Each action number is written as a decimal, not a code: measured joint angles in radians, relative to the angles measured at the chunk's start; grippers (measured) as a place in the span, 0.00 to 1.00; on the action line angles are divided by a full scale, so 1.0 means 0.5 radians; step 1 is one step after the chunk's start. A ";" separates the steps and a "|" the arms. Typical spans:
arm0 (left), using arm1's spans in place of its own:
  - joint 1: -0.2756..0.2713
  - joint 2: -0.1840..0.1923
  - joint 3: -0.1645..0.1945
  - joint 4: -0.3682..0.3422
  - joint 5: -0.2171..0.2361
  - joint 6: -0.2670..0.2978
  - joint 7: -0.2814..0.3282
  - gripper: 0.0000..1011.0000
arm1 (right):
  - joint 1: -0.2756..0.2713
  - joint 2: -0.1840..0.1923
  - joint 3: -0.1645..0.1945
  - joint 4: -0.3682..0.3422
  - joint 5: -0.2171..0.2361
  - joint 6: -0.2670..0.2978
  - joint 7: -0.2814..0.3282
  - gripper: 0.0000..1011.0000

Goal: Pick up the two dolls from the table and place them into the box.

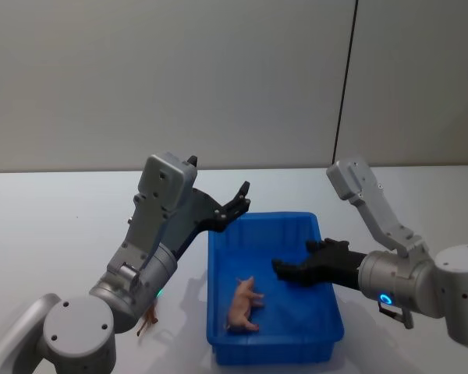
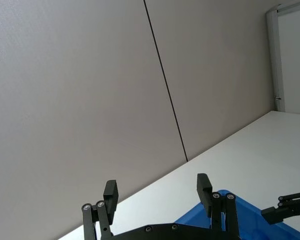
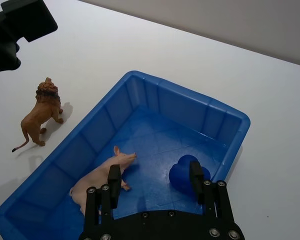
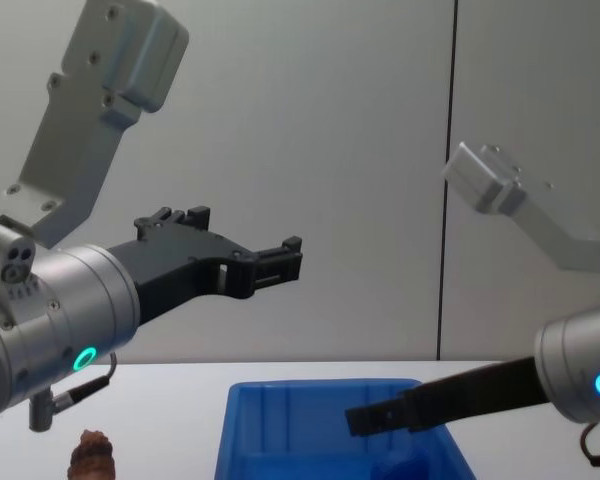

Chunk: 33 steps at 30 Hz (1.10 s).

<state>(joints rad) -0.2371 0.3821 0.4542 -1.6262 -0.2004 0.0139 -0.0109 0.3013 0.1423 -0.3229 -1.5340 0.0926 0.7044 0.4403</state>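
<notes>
White table (image 1: 47,226) carries the blue box (image 1: 273,352) at lower centre of the head view, holding the pink pig (image 1: 246,305) and a blue doll (image 3: 187,172). A brown lion (image 3: 37,117) stands just left of it. The left gripper (image 1: 238,204) and the right gripper (image 1: 282,269) gape empty above.

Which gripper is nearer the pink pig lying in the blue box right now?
Right. The right gripper hovers open over the box, just beside the pig; the left gripper is raised above the box's far left corner.
</notes>
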 joint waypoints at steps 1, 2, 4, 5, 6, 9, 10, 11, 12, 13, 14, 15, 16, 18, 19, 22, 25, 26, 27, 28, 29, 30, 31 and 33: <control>0.000 0.000 0.000 0.000 0.000 0.000 0.000 0.99 | 0.000 0.000 0.000 0.000 0.000 0.000 0.000 0.79; 0.000 0.000 0.000 0.000 0.000 0.000 0.000 0.99 | 0.000 0.001 0.001 0.000 0.000 0.000 0.000 0.85; 0.000 0.000 0.000 0.000 0.000 0.000 0.000 0.99 | -0.001 0.005 0.007 -0.011 0.009 -0.002 -0.004 0.89; 0.000 0.000 0.000 0.000 0.000 0.000 0.000 0.99 | -0.002 0.008 0.012 -0.017 0.014 -0.003 -0.008 0.91; 0.000 0.000 0.000 0.000 0.000 0.000 0.000 0.99 | -0.004 0.013 0.017 -0.025 0.020 -0.005 -0.012 0.93; 0.000 0.000 0.000 0.000 0.000 0.000 0.000 0.99 | -0.017 0.033 0.047 -0.060 0.063 -0.021 -0.033 0.99; 0.000 0.000 0.000 0.000 0.000 0.000 0.000 0.99 | -0.021 0.040 0.055 -0.069 0.076 -0.025 -0.037 0.99; 0.000 0.000 0.000 0.000 0.000 0.000 0.000 0.99 | -0.025 0.047 0.065 -0.078 0.095 -0.031 -0.042 0.99; 0.000 0.000 0.000 0.000 0.000 0.000 0.000 0.99 | -0.036 0.066 0.087 -0.100 0.127 -0.040 -0.050 0.99; 0.000 0.000 0.000 0.000 0.000 0.000 0.000 0.99 | -0.039 0.071 0.094 -0.107 0.145 -0.045 -0.053 0.99; 0.000 0.000 0.000 0.000 0.000 0.000 0.000 0.99 | -0.047 0.083 0.105 -0.116 0.161 -0.050 -0.060 0.99; 0.000 0.000 0.000 0.000 0.000 0.000 0.000 0.99 | -0.061 0.100 0.134 -0.140 0.206 -0.059 -0.075 0.99; 0.000 0.000 0.000 0.000 0.000 0.000 0.000 0.99 | -0.076 0.117 0.157 -0.160 0.247 -0.068 -0.093 0.99; 0.000 0.000 0.000 0.000 0.000 0.000 0.000 0.99 | -0.092 0.135 0.180 -0.181 0.285 -0.075 -0.112 0.99; 0.000 0.000 0.000 0.000 0.000 0.000 0.000 0.99 | -0.103 0.146 0.196 -0.195 0.305 -0.079 -0.123 0.99; 0.000 0.000 0.000 0.000 0.000 0.000 0.000 0.99 | -0.157 0.190 0.258 -0.249 0.410 -0.097 -0.189 0.99; 0.000 0.000 0.000 0.000 0.000 0.000 0.000 0.99 | -0.189 0.214 0.292 -0.278 0.466 -0.106 -0.225 0.99; 0.000 0.000 0.000 0.000 0.000 0.000 0.000 0.99 | -0.212 0.230 0.315 -0.297 0.508 -0.113 -0.253 0.99; 0.000 0.000 0.000 0.000 0.000 0.000 0.000 0.99 | -0.222 0.237 0.325 -0.306 0.524 -0.115 -0.264 0.99; 0.000 0.000 0.000 0.000 0.000 0.000 0.000 0.99 | -0.231 0.244 0.333 -0.314 0.541 -0.117 -0.275 0.99; 0.000 0.000 0.000 0.000 0.000 0.000 0.000 0.99 | -0.248 0.256 0.350 -0.328 0.570 -0.123 -0.292 0.99; 0.000 0.000 0.000 0.000 0.000 0.000 0.000 0.99 | -0.248 0.256 0.350 -0.328 0.570 -0.123 -0.292 0.99; 0.000 0.000 0.000 0.000 0.000 0.000 0.000 0.99 | -0.263 0.267 0.366 -0.342 0.596 -0.127 -0.308 0.99; 0.000 0.000 0.000 0.000 0.000 0.000 0.000 0.99 | -0.282 0.280 0.384 -0.358 0.628 -0.131 -0.329 0.99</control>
<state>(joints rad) -0.2371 0.3822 0.4542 -1.6262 -0.2004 0.0139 -0.0110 0.1604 0.2824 -0.1307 -1.7129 0.4065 0.6389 0.2757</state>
